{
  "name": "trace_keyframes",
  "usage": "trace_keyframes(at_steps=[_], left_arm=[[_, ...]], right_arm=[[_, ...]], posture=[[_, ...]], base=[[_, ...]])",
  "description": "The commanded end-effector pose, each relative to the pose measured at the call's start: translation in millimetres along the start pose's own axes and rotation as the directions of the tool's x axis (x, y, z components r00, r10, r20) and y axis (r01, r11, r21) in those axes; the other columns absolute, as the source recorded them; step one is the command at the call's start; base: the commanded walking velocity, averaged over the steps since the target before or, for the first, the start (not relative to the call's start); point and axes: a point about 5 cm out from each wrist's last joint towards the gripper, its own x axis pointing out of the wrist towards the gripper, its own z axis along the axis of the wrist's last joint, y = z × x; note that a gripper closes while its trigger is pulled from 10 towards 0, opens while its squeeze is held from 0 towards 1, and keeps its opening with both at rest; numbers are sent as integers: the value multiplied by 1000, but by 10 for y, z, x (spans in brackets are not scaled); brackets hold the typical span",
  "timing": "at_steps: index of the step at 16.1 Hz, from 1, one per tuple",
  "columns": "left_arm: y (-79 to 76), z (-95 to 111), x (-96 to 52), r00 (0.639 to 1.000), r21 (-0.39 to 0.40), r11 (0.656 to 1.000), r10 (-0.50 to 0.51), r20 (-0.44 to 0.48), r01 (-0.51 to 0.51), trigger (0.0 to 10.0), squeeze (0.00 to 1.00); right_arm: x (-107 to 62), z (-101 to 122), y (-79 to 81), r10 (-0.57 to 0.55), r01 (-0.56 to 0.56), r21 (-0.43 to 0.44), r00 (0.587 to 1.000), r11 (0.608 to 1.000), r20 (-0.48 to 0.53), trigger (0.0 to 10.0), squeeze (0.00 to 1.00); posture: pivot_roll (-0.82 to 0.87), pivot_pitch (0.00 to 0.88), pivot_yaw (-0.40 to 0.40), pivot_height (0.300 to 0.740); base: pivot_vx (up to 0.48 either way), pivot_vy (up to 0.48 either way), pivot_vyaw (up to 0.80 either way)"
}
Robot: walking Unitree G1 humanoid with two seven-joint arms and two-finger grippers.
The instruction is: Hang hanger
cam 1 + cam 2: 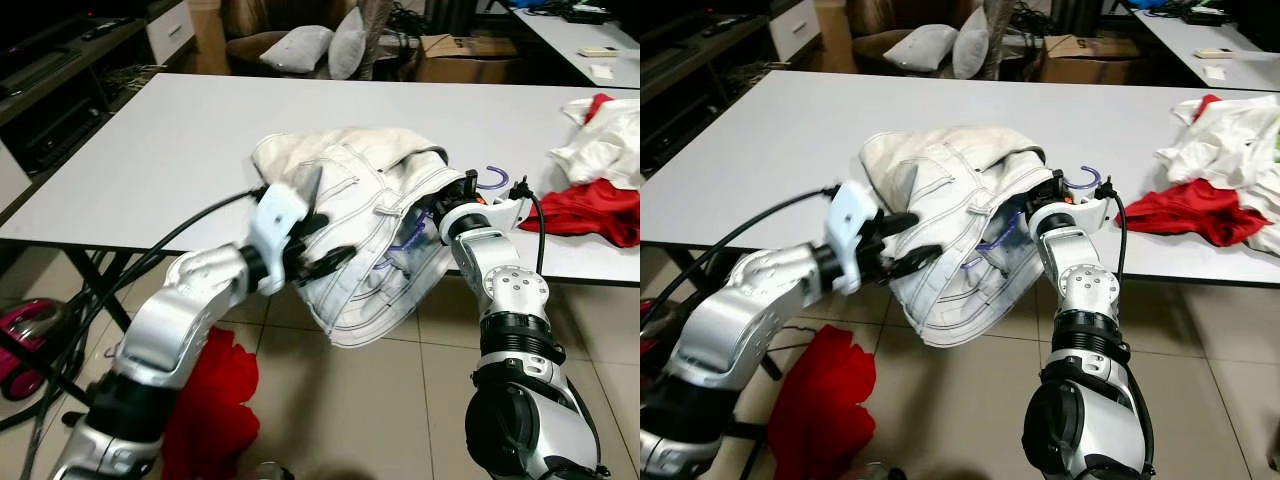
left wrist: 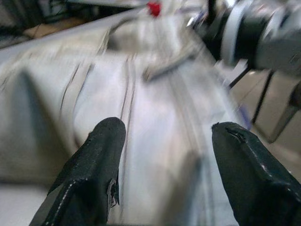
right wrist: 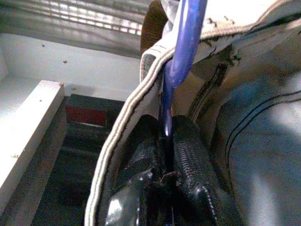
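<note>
R gripper: fingers pressed together on the hanger, pinching its purple bar at the edge of the jacket's wide opening.
Hanger: ran up from the R pinch; hook poked out just past the R wrist, over the table edge.
Jacket: white denim, draped round the hanger & R gripper, half on the table, lower half hanging off the edge toward the floor.
L gripper: fingers spread, nothing held, tips at the jacket's near side, opposite the R gripper.
Beyond: red & white clothes lay farther out on the table past the R arm; red cloth on the floor under the L arm.
Risk 1: jacket prob. not seated on both hanger arms; lifting could let it slide off, pulled by the overhanging half.
Risk 2: thin bar in a narrow pinch; hanger could twist or slip under the load.
Risk 3: L fingers closing on loose fabric only could tug the jacket off the hanger.
</note>
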Motion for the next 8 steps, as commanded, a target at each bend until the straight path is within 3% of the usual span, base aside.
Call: trace_keyframes(at_steps=[1,2,3,4,5,8], left_arm=[[-98,30,30,1000,-27,1000,0,19,0,10000,1000],[-160,40,51,999,-87,996,-3,38,6,10000,1000],[-215,8,66,1000,-68,998,-7,14,8,10000,608],[-254,-54,79,1000,-32,999,0,-24,0,10000,129],[-261,-118,98,998,-8,999,37,-57,-38,10000,0],[-243,-237,130,979,38,988,155,-131,-152,10000,0]], right_arm=[[35,46,146,47,-47,5,998,999,30,10000,0],[40,51,142,42,-43,15,998,999,39,10000,0],[44,52,145,43,-44,16,998,999,40,10000,0],[49,51,152,46,-47,19,998,999,42,10000,0],[55,51,159,45,-47,24,998,999,46,10000,0],[67,58,184,48,-50,27,997,998,55,10000,0]], posture=[[69,0,15,740],[70,0,14,740],[70,0,12,740],[69,0,11,740],[68,0,10,740],[64,0,13,740]], base=[[0,0,0],[0,0,0],[0,0,0],[0,0,0],[0,0,0],[0,0,0]])
